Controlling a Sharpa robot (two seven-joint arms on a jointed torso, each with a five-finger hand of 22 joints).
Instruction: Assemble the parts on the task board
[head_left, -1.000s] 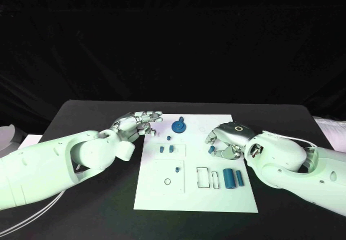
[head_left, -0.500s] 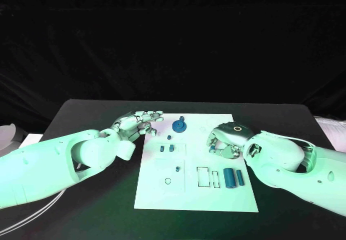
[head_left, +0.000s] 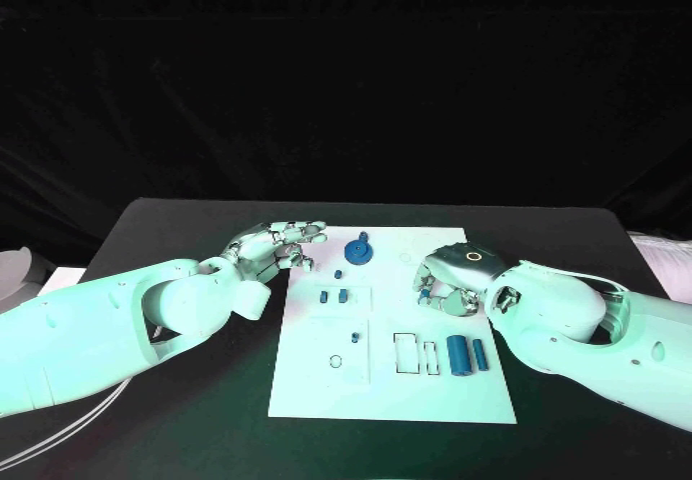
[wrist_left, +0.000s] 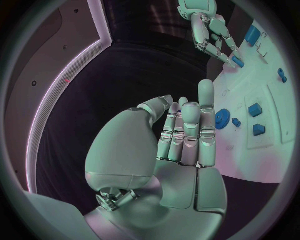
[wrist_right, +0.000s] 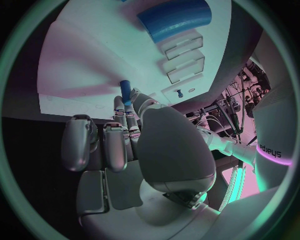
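The task board (head_left: 378, 385) lies mid-tabletop (head_left: 188, 225) as before; only the right hand (head_left: 450, 280) has edged slightly inward over its right edge. The left hand (head_left: 274, 245) hovers off the board's left edge, fingers (wrist_left: 187, 130) loosely together, empty. The right fingers (wrist_right: 125, 112) pinch a small blue peg (wrist_right: 125, 91).

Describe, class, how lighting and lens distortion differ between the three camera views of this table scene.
Head view: straight lines stay straight, a green-cyan tint on the arms and the task board, a black backdrop. Left wrist view: a fisheye circle bends the board's edge; a greenish tint falls on the left hand. Right wrist view: the same curving; the large blue cylinder looks swollen, and a shadow falls on the board near the right hand.
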